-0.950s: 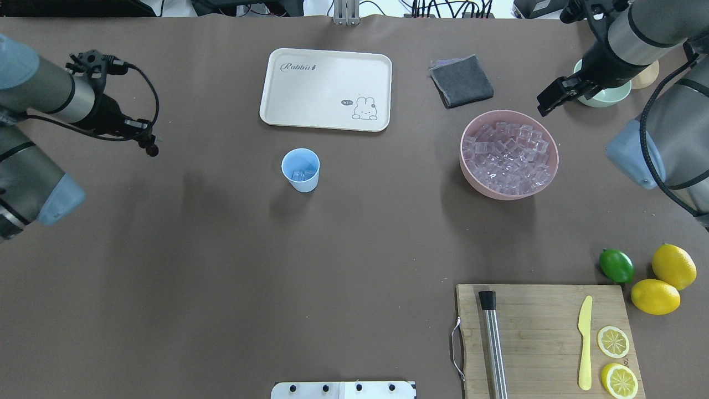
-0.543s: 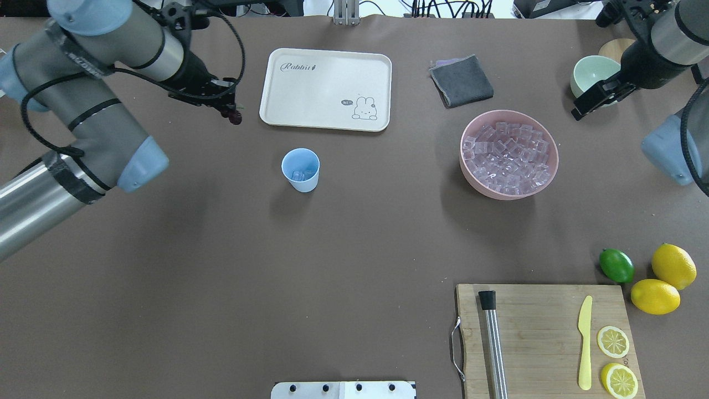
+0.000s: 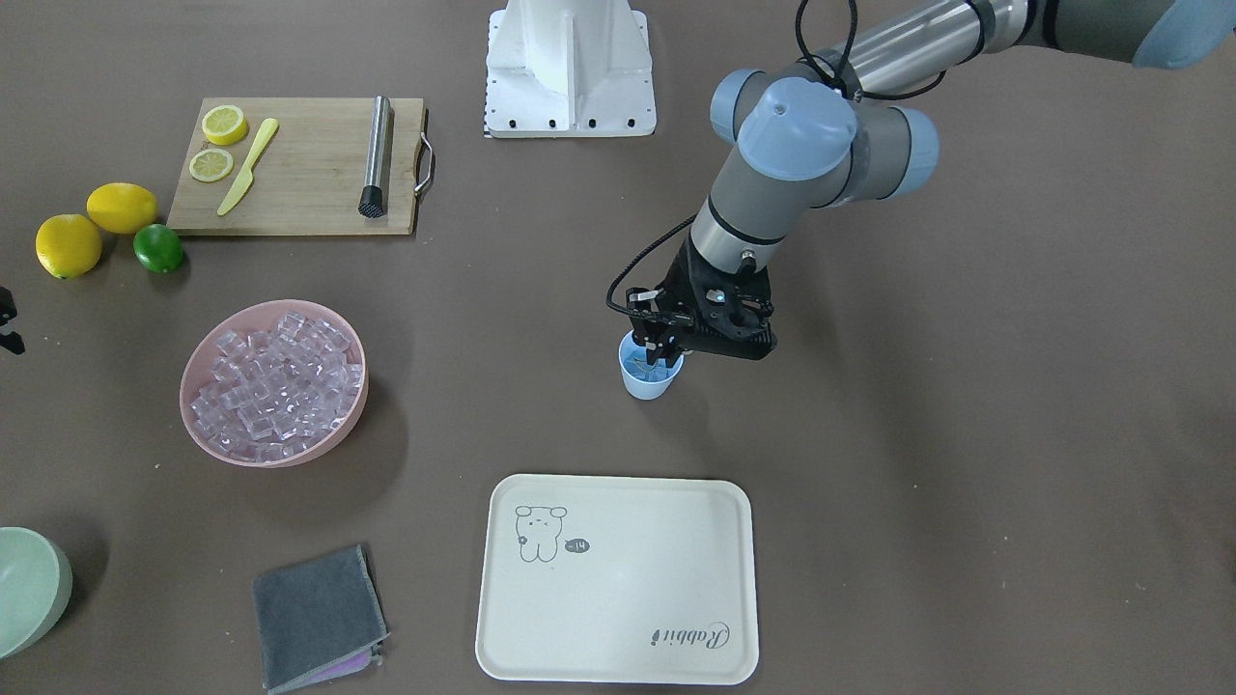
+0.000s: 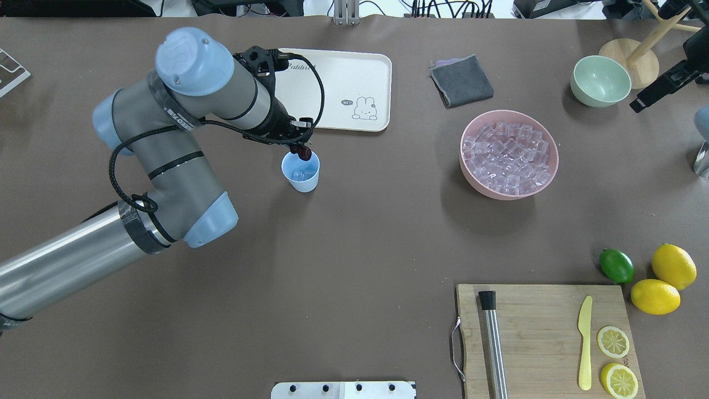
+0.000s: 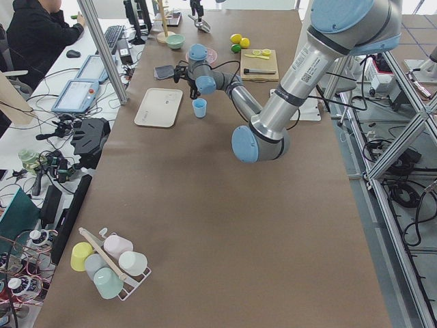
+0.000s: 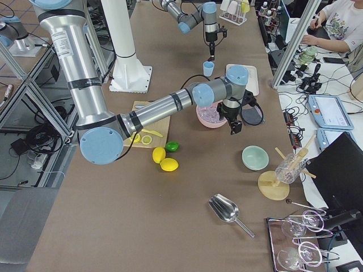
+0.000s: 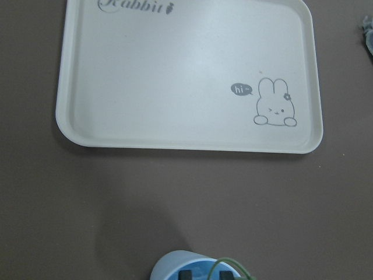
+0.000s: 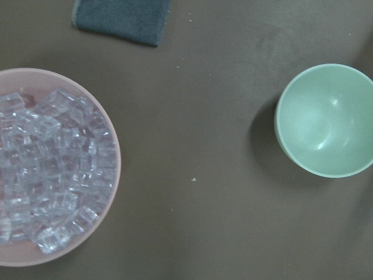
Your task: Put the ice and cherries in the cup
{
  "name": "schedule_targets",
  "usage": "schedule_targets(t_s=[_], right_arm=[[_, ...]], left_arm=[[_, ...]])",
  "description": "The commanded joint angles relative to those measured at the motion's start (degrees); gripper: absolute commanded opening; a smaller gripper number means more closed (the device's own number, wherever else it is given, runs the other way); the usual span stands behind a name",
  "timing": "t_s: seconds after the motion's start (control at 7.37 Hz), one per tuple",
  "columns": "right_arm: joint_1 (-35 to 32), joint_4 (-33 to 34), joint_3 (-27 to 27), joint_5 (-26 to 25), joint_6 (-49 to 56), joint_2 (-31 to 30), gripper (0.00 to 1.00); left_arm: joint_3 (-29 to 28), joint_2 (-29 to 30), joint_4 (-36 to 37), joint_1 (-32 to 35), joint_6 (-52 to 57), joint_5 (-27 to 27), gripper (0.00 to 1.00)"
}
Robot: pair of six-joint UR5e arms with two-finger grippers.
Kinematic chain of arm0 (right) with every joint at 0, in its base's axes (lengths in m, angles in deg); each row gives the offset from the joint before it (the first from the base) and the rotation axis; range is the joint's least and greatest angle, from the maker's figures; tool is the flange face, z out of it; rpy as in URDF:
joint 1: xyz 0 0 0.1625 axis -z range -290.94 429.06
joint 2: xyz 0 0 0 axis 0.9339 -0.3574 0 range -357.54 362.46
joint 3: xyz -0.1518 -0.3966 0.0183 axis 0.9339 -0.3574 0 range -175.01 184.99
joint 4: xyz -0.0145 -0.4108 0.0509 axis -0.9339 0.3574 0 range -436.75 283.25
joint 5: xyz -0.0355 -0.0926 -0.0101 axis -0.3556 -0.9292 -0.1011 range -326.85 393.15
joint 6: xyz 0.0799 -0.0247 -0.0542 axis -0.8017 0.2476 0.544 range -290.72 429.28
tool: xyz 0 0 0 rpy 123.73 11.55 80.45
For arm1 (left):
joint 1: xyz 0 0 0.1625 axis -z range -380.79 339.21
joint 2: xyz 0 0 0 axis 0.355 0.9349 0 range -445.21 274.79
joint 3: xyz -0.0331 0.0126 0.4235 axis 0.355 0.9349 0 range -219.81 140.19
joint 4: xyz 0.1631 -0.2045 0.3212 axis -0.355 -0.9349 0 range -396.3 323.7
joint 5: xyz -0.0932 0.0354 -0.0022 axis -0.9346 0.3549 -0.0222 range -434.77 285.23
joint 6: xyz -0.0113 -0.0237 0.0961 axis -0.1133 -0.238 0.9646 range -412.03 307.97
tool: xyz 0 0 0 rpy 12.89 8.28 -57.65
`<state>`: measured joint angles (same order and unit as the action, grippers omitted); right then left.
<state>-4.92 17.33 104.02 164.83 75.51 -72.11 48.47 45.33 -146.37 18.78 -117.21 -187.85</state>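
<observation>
The light blue cup [image 4: 302, 176] stands mid-table in front of the tray, with a few ice cubes [image 4: 298, 175] in its bottom. My left gripper [image 4: 302, 148] hangs over the cup's far rim, shut on the dark red cherries [image 4: 303, 153], which dangle just above the opening. In the left wrist view the cup's rim [image 7: 175, 263] and a green stem [image 7: 231, 263] show at the bottom edge. The pink bowl [image 4: 548, 166] to the right is heaped with ice [image 4: 509, 155]. My right gripper [image 4: 645, 101] sits at the far right edge beside the green bowl; its jaws are open.
A cream rabbit tray [image 4: 343, 83] lies behind the cup. A grey cloth [image 4: 461, 80], pale green bowl [image 4: 601, 80] and wooden stand [image 4: 628, 58] are at the back right. Near the front right sit a cutting board [image 4: 543, 332] with muddler and knife, a lime [image 4: 616, 265] and lemons [image 4: 673, 266].
My left arm has swung in from the far left, carrying the cherries to just over the cup. The right arm has drawn back to the right, away from the green bowl.
</observation>
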Motion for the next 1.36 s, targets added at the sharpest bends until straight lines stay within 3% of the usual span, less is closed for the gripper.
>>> schedule_targets(t_s=[0.0,0.14,0.27,0.41,0.68,0.81,0.95,1.22], right_arm=[[-2.0,0.0,-1.5,0.8,2.9,0.0,0.99],[-2.0,0.0,-1.6,0.8,2.9,0.0,0.99],[-2.0,0.0,-1.6,0.7,2.9,-0.1,0.99],[-2.0,0.0,-1.6,0.7,2.9,-0.3,0.99],[-2.0,0.0,-1.6,0.9,2.8,-0.2,0.99],[-2.8,0.1,-1.6,2.0,3.1,-0.3,0.99],[-4.1,0.1,-1.6,2.4,4.6,-1.0,0.99],[-8.9,0.5,-5.1,6.6,12.1,-1.5,0.99]], left_arm=[[0.1,-0.2,-0.1,-1.6,0.0,1.7,0.10],[0.1,-0.6,-0.3,-1.5,0.6,1.6,0.33],[0.0,-0.6,-0.2,-1.3,0.7,1.6,0.70],[-0.1,-0.6,-0.6,-1.3,0.8,1.7,0.97],[0.0,-1.2,0.1,1.5,4.6,0.2,0.98],[1.4,-4.8,0.1,6.0,5.0,-4.7,0.98],[3.9,-11.2,0.1,13.3,9.1,-12.6,0.98],[6.4,-24.0,0.1,27.1,22.8,-22.7,0.98]])
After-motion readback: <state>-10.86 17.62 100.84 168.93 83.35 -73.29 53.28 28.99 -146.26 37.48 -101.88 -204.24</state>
